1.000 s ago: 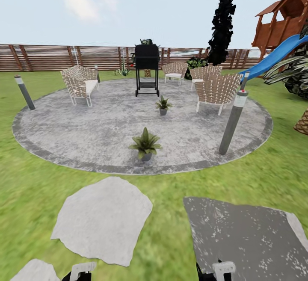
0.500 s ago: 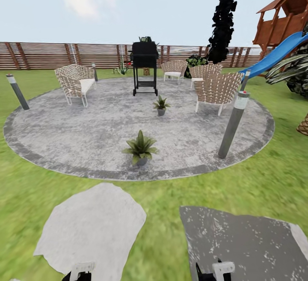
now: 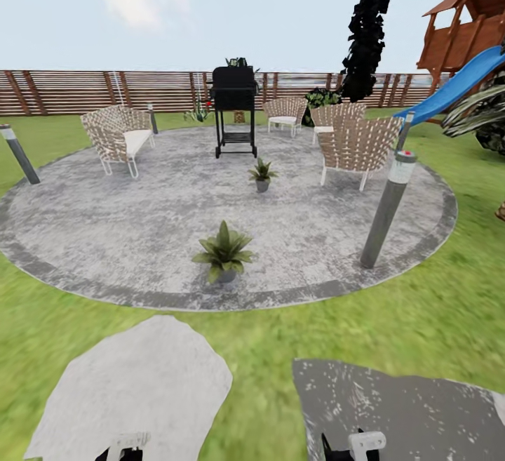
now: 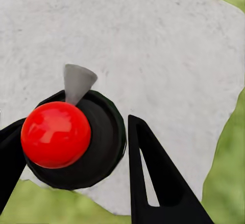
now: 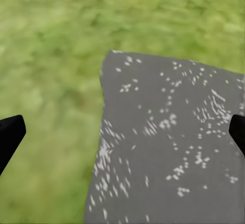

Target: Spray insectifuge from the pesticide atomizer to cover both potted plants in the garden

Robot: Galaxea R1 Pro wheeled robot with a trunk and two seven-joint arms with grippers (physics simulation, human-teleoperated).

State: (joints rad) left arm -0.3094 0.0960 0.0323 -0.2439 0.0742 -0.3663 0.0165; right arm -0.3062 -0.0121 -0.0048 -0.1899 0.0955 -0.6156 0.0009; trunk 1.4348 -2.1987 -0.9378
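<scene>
Currently the robot faces the garden patio [image 3: 105, 236] from the lawn, with two stepping stones [image 3: 133, 384] just ahead of it at the bottom of the frame. Both potted plants stand on the paving: the nearer plant [image 3: 223, 252] at lower centre of the patio, close to its front edge, and the farther plant [image 3: 261, 172] beyond it, in front of the black grill [image 3: 233, 107].

The left hand [image 4: 76, 147] holds the pesticide atomizer [image 4: 71, 137] between its fingers; the wrist view looks straight down on its red cap and grey nozzle, over a pale stepping stone. The right hand [image 5: 122, 132] is spread wide and holds nothing, its two fingertips at the far edges of its wrist view, over grass and a dark stone.

Judgement: the step in hand is the approach to the nearer plant. To do it well, stop on the patio edge with the plant in front of the left arm, then turn the nozzle toward the leaves before spraying. The lamp post [image 3: 388, 208] at right of centre should be given room.

The atomizer is well apart from both plants as things stand.
</scene>
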